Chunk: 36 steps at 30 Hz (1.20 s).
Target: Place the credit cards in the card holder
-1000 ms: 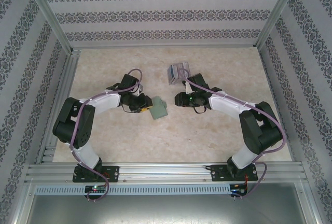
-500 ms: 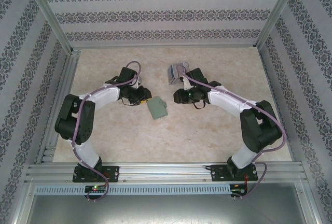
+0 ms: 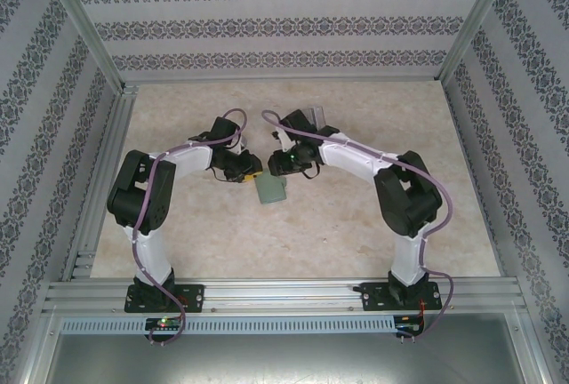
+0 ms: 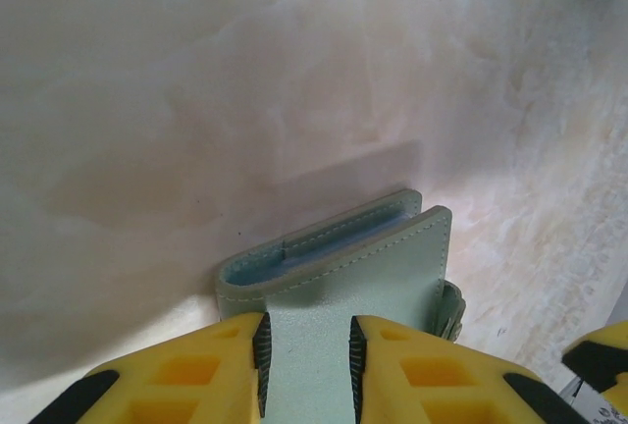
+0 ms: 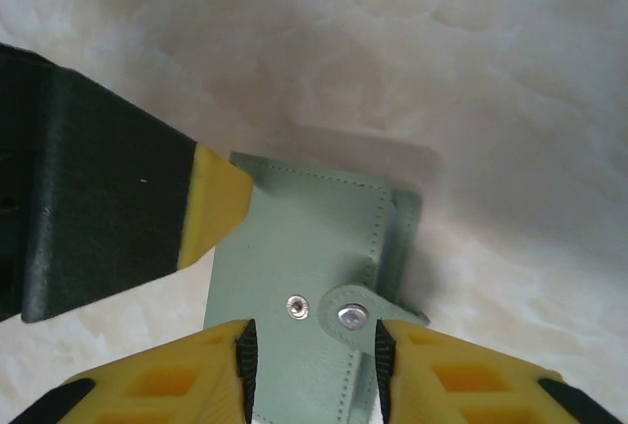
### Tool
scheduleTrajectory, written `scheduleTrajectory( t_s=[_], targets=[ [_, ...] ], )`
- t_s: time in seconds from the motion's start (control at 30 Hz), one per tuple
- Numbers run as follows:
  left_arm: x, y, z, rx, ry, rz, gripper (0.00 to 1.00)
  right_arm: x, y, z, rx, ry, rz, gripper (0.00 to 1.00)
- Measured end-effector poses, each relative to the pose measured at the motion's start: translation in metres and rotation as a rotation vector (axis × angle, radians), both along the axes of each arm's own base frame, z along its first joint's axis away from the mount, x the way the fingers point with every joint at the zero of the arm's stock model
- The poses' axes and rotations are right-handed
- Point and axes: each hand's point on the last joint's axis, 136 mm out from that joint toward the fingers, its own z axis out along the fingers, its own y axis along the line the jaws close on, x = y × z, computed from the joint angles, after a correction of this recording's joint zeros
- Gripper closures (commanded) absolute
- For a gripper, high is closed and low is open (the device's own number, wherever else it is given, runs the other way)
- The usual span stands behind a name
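The grey-green card holder (image 3: 269, 188) lies flat on the table between both arms. In the left wrist view the card holder (image 4: 343, 267) shows a blue lining at its far edge. My left gripper (image 3: 250, 173) (image 4: 306, 345) is open by a narrow gap, its fingers over the cover. My right gripper (image 3: 281, 167) (image 5: 314, 365) is open above the card holder (image 5: 294, 247), with the snap tab (image 5: 351, 316) between its fingers. The left gripper's yellow fingertip (image 5: 221, 203) rests at the holder's corner. The credit cards (image 3: 315, 114) lie behind the right arm, mostly hidden.
The marbled table (image 3: 356, 215) is fenced by aluminium rails (image 3: 284, 291) in front and patterned walls (image 3: 284, 20) on the other sides. Both forearms converge over the middle of the table, their cables looping above them.
The right gripper has swung left, away from the credit cards, and now sits over the card holder. The left gripper has stayed at the holder, which has barely shifted.
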Motion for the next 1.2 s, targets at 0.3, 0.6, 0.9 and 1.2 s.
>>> scheduleTrajectory(
  t_s=[0.3, 0.6, 0.9, 1.2],
  targets=[
    [0.000, 0.000, 0.000, 0.003, -0.004, -0.005, 0.71, -0.002, 0.004, -0.008, -0.096, 0.009, 0.032, 0.64],
    [0.002, 0.001, 0.005, 0.007, -0.022, -0.005, 0.71, -0.009, 0.008, -0.011, -0.172, 0.005, 0.066, 0.64],
    [0.006, 0.003, 0.027, 0.006, -0.083, 0.005, 0.70, -0.011, 0.008, -0.023, -0.251, 0.008, 0.082, 0.65],
    [0.006, 0.004, 0.028, 0.014, -0.088, 0.009, 0.70, -0.007, 0.000, -0.032, -0.328, -0.005, 0.081, 0.69]
  ],
)
